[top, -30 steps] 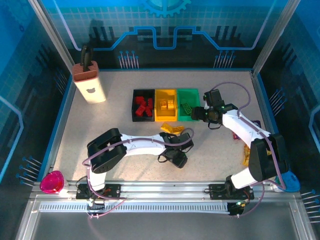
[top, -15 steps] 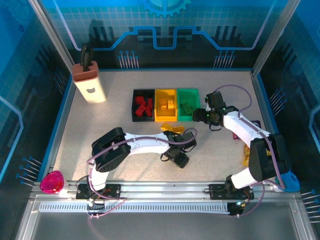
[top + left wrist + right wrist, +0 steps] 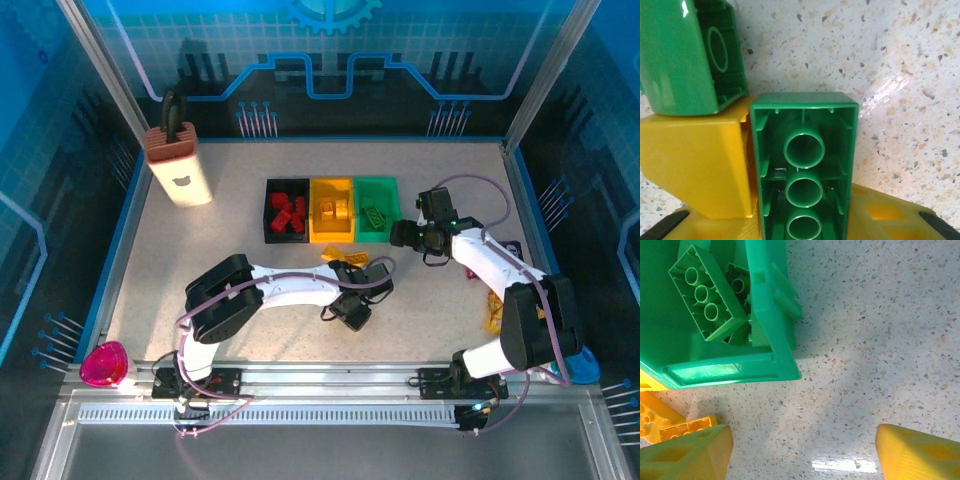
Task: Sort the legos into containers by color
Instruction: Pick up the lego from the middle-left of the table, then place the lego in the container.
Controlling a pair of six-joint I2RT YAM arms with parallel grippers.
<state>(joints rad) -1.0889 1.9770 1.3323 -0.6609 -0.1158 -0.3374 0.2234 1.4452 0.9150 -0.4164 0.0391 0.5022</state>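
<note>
Legos point(image 3: 289, 213) first: where do they lie?

Overhead, you have red ones in the black bin point(image 3: 287, 241), yellow ones in the yellow bin point(image 3: 332, 241) and green ones in the green bin point(image 3: 377, 181), with the three bins touching in a row. A loose yellow heap point(image 3: 345, 260) lies on the table point(image 3: 230, 250) just on the arms' side of the yellow bin.

What has my left gripper got?

Your left gripper point(image 3: 347, 280) stands at that heap, and from above its wrist covers what it holds. Its own camera settles the matter. A green lego point(image 3: 805, 150), hollow side to the lens, is clamped between the jaws, with a yellow finger point(image 3: 885, 212) pressed to its right flank. The yellow block point(image 3: 695, 165) touching its left flank I cannot call, finger or brick. A second green lego point(image 3: 687, 55), tipped on its side, is cut off at the top-left corner of the frame.

And the right?

Your right gripper point(image 3: 403, 234) hangs beside the green bin's near right corner, jaws wide apart over the speckled table, holding nothing. Its camera resolves the tubes of the green legos point(image 3: 702, 295) in that bin, which are mere specks from overhead. A yellow patch point(image 3: 494, 312) beside your right forearm is half hidden and too small to name.
</note>
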